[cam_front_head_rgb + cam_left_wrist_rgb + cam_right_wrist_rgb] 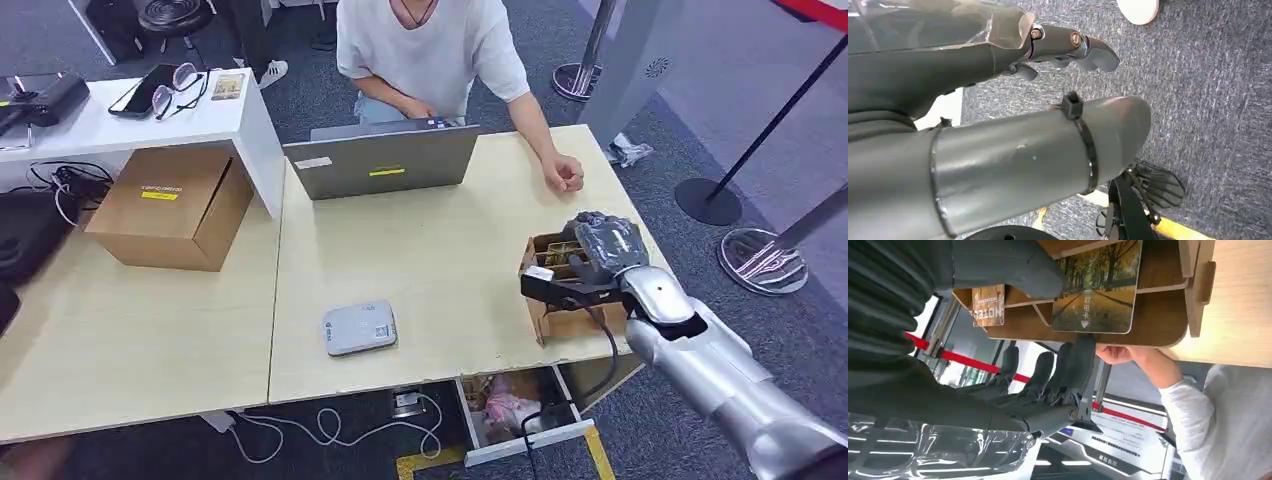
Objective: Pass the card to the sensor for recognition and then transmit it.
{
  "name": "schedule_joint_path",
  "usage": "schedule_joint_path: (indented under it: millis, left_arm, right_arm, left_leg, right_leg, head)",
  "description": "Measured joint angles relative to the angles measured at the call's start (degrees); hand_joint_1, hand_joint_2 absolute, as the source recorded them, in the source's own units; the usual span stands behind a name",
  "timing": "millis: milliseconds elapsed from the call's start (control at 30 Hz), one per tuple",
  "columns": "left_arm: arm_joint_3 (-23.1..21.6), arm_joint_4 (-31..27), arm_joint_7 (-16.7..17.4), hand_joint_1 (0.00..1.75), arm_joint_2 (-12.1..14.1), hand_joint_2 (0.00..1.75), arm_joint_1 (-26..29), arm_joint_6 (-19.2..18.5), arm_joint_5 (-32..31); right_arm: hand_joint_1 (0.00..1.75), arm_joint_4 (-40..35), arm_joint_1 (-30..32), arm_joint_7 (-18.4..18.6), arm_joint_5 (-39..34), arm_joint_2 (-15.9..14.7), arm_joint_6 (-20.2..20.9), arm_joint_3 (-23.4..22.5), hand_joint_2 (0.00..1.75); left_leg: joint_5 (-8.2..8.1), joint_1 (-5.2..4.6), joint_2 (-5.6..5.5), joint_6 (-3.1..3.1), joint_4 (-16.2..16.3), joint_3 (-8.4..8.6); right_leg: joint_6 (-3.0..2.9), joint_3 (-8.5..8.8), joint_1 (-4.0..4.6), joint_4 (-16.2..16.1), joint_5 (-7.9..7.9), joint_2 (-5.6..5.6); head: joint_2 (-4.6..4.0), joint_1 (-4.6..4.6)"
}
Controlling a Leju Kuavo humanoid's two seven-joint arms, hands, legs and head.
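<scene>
Pale wood runs across the surface (440, 260) in front of you, and reading from the left you pass a cardboard box (172, 205), then the grey sensor (359, 327) lying flat near the front edge, a laptop (385, 160) behind it where a person (425, 50) sits, and last the small wooden card holder (556, 285) at the right end. Your left robot hand (1068, 47) hangs over the carpet with its fingers loosely apart and nothing in them. Your right robot hand (600, 250) is at the holder; the wrist view shows the thumb on one side of the card (1096, 287) and the fingers (1075, 367) on the other, close to it but seemingly not pressed shut, so treat the card as not yet held. The card stands in a slot of the holder, its printed face with an autumn avenue showing, and a second card (988, 304) sits in a neighbouring slot. Expect it to be thin, light, stiff and slick, likely to slide from a loose pinch or bend under a hard one. Take hold of it on the free edge that juts out of the slot, thumb and fingers on opposite faces, and draw it straight along the slot so the holder does not tip.
</scene>
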Motion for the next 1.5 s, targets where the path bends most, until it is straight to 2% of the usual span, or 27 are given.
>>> schedule_joint_path:
  millis: [533, 800, 1000, 1500]
  left_arm:
    - [0.00, 0.02, -0.11, 0.00, -0.02, 0.00, 0.00, 0.00, 0.13]
    - [0.00, 0.02, -0.11, 0.00, 0.00, 0.00, 0.01, -0.04, 0.15]
    - [-0.02, 0.02, -0.20, 0.00, 0.00, 0.00, 0.01, -0.11, 0.20]
    - [-0.02, 0.02, -0.39, 0.00, 0.00, 0.00, 0.00, -0.44, -0.22]
  right_arm:
    - [0.80, -2.65, 0.95, 0.83, 0.48, -0.13, -0.50, -0.26, 1.75]
    - [0.84, -5.33, 2.67, 1.27, 0.72, -0.98, -0.57, -1.66, 1.75]
    - [0.79, -6.05, 3.90, 1.36, 0.79, -1.53, -0.55, -2.54, 1.75]
    - [0.80, -6.71, 5.44, 1.84, 1.46, -1.73, -0.50, -2.86, 1.75]
  left_leg:
    - [0.00, 0.00, -0.01, 0.00, 0.00, 0.00]
    - [-0.01, -0.01, -0.01, 0.01, 0.00, -0.01]
    - [-0.01, -0.01, -0.01, 0.01, 0.00, -0.01]
    - [-0.01, -0.01, -0.01, 0.01, 0.00, -0.02]
  right_leg:
    - [0.00, -0.02, 0.00, 0.00, -0.01, -0.01]
    - [0.00, -0.02, 0.00, 0.00, -0.01, -0.01]
    - [0.00, -0.02, 0.00, 0.00, -0.01, -0.01]
    - [0.00, -0.01, 0.00, 0.00, -0.01, -0.01]
  head:
    - [0.00, 0.00]
    - [0.00, 0.00]
    - [0.00, 0.00]
    - [0.00, 0.00]
